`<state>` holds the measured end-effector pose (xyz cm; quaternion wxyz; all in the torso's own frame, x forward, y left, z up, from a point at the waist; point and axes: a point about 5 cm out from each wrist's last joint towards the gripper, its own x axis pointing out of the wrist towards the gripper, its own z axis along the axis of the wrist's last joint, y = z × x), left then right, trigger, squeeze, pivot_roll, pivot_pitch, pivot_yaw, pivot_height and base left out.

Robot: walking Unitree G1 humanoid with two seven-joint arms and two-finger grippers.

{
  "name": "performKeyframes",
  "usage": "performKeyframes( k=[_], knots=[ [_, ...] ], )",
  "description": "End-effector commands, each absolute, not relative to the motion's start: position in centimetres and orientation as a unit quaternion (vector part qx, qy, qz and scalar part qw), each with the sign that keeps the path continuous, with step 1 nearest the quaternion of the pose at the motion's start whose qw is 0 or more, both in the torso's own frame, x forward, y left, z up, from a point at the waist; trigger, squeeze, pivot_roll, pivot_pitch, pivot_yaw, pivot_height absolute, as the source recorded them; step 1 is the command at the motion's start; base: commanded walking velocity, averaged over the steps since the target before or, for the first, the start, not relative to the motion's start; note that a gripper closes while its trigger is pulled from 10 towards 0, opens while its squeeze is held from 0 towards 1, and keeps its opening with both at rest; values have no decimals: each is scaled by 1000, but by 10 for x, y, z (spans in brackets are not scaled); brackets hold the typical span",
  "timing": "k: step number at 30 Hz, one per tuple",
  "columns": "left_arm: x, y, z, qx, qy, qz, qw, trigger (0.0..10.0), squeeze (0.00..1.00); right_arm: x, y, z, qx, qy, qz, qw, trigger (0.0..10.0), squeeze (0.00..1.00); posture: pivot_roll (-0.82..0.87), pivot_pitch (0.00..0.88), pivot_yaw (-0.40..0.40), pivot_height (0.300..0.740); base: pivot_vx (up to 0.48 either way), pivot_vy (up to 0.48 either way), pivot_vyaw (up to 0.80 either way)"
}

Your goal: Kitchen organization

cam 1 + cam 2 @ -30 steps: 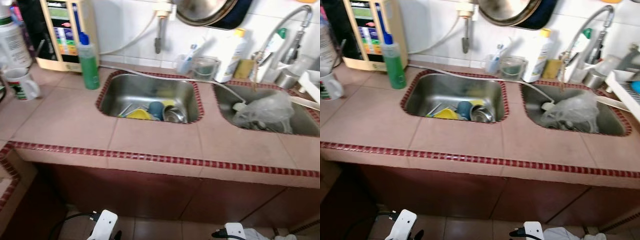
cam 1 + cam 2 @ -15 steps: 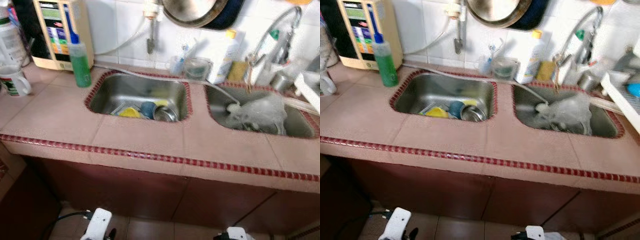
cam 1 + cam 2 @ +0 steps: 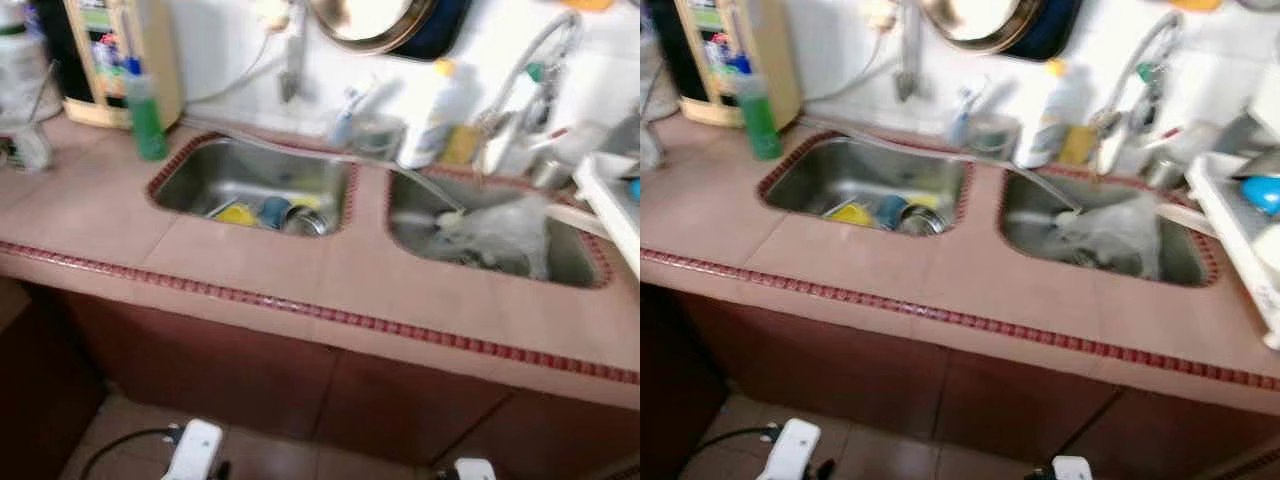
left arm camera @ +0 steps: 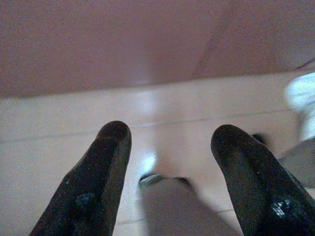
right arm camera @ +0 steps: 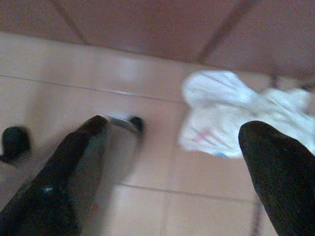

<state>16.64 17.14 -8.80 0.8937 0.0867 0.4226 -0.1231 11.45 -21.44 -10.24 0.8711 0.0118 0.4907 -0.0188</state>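
Note:
A tiled counter (image 3: 260, 265) holds two steel sinks. The left sink (image 3: 200, 178) contains a yellow dish (image 3: 238, 213), a blue cup (image 3: 274, 210) and a steel bowl (image 3: 305, 222). In the right sink (image 3: 410, 205) lies a crumpled clear plastic bag (image 3: 500, 235) under the tap (image 3: 530, 60). Both arms hang low in front of the cabinet. My left gripper (image 4: 172, 133) is open over the floor tiles, with nothing between its fingers. My right gripper (image 5: 178, 127) is open too, near a white cloth (image 5: 221, 108) on the floor.
A green soap bottle (image 3: 145, 115), a water purifier (image 3: 110, 55) and a mug (image 3: 25, 145) stand at the back left. A white bottle (image 3: 430, 115) stands between the sinks. A dish rack (image 3: 1240, 230) sits at the right end. A pan (image 3: 375, 20) hangs on the wall.
The whole picture has slid left and grown blurrier, so the camera has moved. The dish rack at the right now shows more. Nothing on the counter has moved.

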Motion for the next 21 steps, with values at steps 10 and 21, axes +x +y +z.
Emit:
performKeyframes(
  k=[10, 21],
  knots=[
    [169, 184, -86, 99, 425, -109, 893, 10000, 0, 124, -209, -101, 19, 481, -19, 876, 10000, 0, 106, 0, -82, 740, 0, 0, 0],
    [170, 180, -86, 92, 424, -108, 894, 10000, 0, 124, -205, -101, 10, 483, -15, 876, 10000, 0, 108, 0, -90, 740, 0, 0, 0]
  ],
)
